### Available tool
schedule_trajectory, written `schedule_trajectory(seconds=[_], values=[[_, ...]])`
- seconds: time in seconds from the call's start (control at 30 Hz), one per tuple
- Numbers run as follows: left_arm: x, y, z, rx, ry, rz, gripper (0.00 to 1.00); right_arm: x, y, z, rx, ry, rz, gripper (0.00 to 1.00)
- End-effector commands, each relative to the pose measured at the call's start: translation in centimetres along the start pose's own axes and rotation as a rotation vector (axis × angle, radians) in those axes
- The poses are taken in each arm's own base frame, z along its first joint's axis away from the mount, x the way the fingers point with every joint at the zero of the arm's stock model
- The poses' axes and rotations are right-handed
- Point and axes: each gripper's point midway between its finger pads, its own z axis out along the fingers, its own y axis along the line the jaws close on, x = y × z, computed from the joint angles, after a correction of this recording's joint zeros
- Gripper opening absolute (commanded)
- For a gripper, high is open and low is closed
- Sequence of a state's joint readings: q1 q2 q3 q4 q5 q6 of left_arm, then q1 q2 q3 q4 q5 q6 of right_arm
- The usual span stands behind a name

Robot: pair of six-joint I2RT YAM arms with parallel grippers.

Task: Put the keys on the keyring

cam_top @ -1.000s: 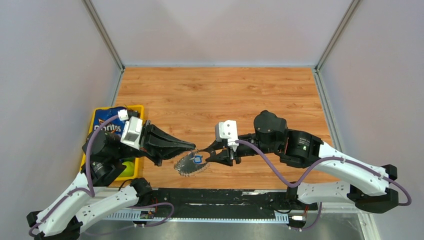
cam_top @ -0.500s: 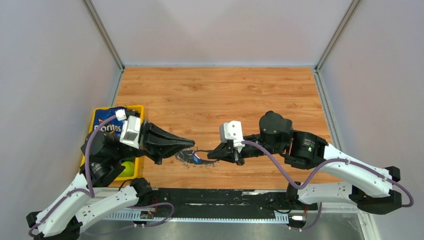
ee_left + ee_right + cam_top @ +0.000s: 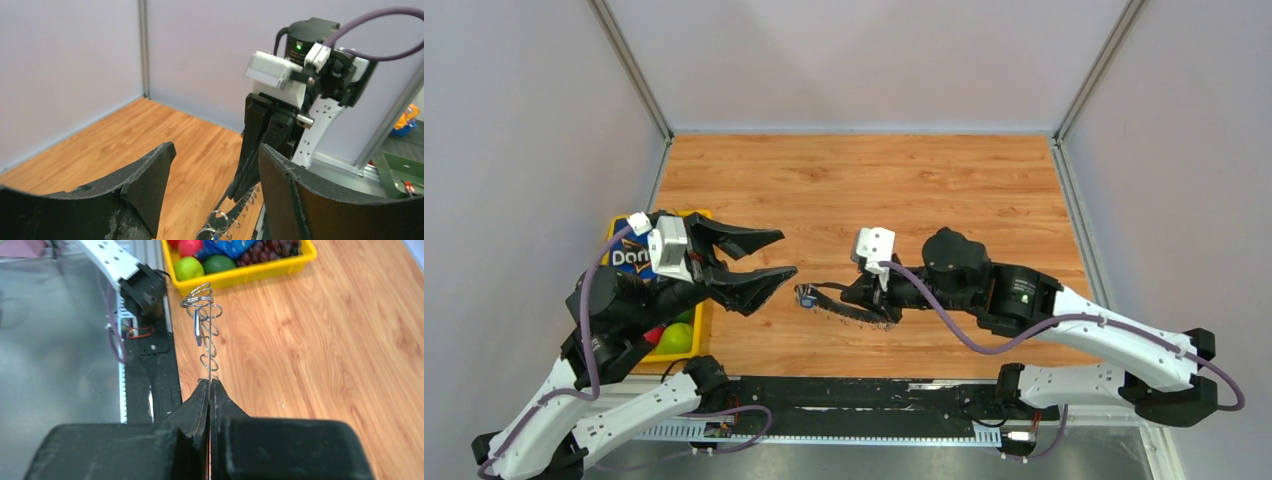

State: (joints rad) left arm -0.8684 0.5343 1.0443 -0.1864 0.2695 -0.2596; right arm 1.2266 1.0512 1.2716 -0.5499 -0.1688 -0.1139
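The keyring [image 3: 829, 305] is held edge-on high above the wooden table by my right gripper [image 3: 852, 298], which is shut on its rim. In the right wrist view the thin silver keyring [image 3: 210, 347] runs straight out from the closed right gripper [image 3: 210, 383], with small silver loops along it. The key [image 3: 198, 329], with its blue head, hangs among those loops near the far end; from above the key [image 3: 807, 297] sits at the ring's left tip. My left gripper [image 3: 786, 254] is open, left of the ring and apart from it. The left wrist view shows the left gripper [image 3: 215, 152] wide open, with the keyring [image 3: 220, 225] below.
A yellow bin [image 3: 706, 320] with a chips bag [image 3: 629, 258] and a green fruit [image 3: 676, 338] stands at the table's left edge, under my left arm. In the right wrist view the bin [image 3: 250, 274] lies beyond the ring. Grey walls enclose the table on three sides.
My left gripper has opened, let go of the ring and drawn back left. The right gripper closed on the ring, which now stands edge-on.
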Motion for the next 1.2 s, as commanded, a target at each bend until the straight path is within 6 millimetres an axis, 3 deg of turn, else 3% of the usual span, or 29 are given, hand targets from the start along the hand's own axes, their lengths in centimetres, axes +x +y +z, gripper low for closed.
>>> schedule_trajectory(seconds=[0.0,0.23,0.43,0.53,0.8,1.17], values=[[1.0,2.9,-0.4,-0.163,0.061,0.014,0.75,3.8,-3.0,1.5,0.176,0.1,0.117,0.0],[4.2,5.4,-0.2,-0.279,0.183,0.005,0.9,10.3,-8.4,2.7,0.502,0.264,0.206,0.0],[5.8,6.2,-0.4,-0.311,0.222,0.008,0.99,16.5,-13.9,2.7,0.801,0.426,0.202,0.0],[6.4,6.3,-0.3,-0.313,0.238,0.006,1.0,19.4,-15.6,3.5,0.891,0.507,0.201,0.0],[8.0,7.4,-0.6,-0.362,0.286,0.009,1.0,23.8,-19.9,4.2,1.032,0.573,0.238,0.0],[9.7,8.7,-0.4,-0.414,0.33,0.016,1.0,27.7,-21.5,5.3,1.095,0.589,0.264,0.01]])
